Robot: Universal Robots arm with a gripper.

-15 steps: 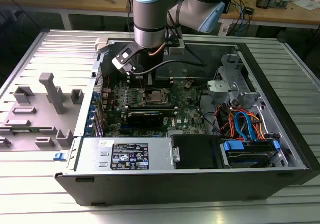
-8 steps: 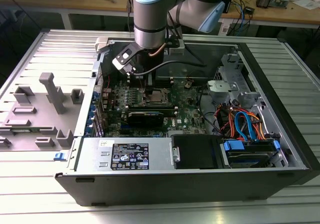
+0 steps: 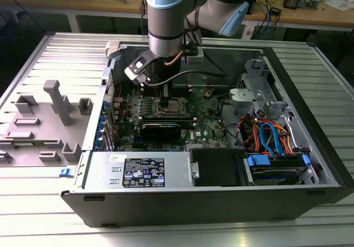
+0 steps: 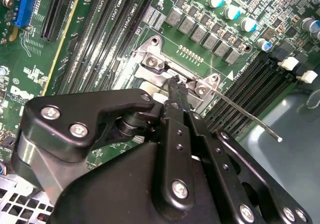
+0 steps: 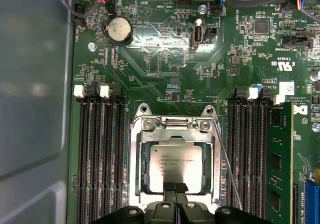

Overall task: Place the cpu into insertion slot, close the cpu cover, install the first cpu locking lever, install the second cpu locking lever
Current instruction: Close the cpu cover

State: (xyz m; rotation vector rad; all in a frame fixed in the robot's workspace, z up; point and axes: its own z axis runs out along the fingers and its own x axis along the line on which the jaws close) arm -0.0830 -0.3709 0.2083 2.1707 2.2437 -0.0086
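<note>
Two steps look done: cpu (image 5: 176,168) seated in the insertion slot (image 5: 145,176), cpu cover (image 5: 175,134) down. The gripper (image 5: 175,187), fingers together, rests at the cover's edge; the locking lever (image 4: 250,119) is not yet latched.

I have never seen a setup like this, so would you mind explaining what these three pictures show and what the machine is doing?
The machine is a robot arm with a claw at its tip, reaching into an open computer case that lies on a metal table. The exterior view is taken from a camera off the arm. Both wrist views come from cameras riding on the arm, looking at the green motherboard. In the first wrist view the cpu sits in the insertion slot, with the cpu cover lying flat around it. The claw's tips are together, holding nothing, at the cpu's edge. A thin wire lever beside the slot sticks out free.
</note>
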